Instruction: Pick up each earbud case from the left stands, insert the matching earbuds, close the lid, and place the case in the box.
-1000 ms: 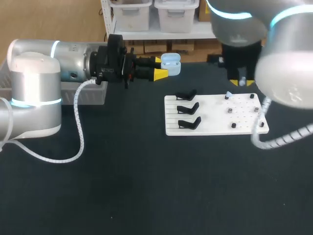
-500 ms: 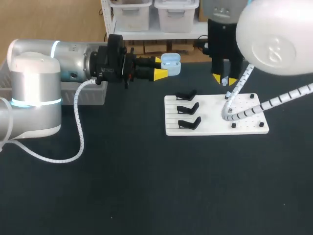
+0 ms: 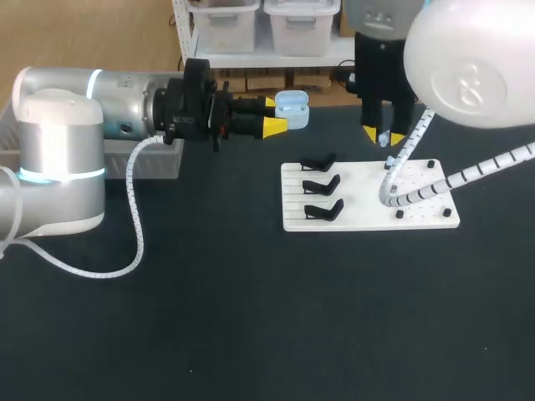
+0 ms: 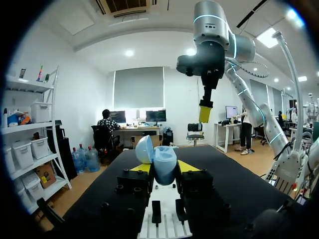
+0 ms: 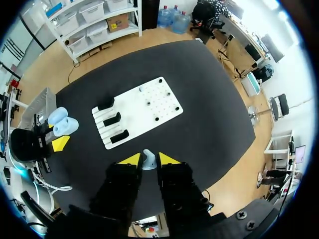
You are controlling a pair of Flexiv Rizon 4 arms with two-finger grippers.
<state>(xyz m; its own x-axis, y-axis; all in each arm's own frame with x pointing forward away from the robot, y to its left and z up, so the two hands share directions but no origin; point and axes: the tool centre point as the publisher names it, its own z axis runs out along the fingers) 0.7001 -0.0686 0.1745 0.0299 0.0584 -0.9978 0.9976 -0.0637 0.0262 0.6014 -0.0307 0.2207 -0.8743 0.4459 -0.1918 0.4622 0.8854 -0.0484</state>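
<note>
A light blue earbud case (image 3: pixel 292 109), lid open, is held above the table's far side by my left gripper (image 3: pixel 276 114), which is shut on it. In the left wrist view the case (image 4: pixel 164 158) sits between the yellow tips with its lid (image 4: pixel 144 149) tipped back. My right gripper (image 3: pixel 383 137) hangs above the white board (image 3: pixel 368 219), fingers pointing down. The right wrist view shows it shut on a small pale earbud (image 5: pixel 148 160). Three black stands (image 3: pixel 322 185) on the board's left half are bare. Small pegs (image 3: pixel 437 187) dot its right half.
A grey tray (image 3: pixel 159 163) stands at the far left, behind my left arm. My right arm's white cable (image 3: pixel 401 180) hangs over the board's right half. The dark table top (image 3: pixel 267 317) spreads in front of the board.
My right arm shifted left with the earbud, then held still. The left arm and case have not moved.
</note>
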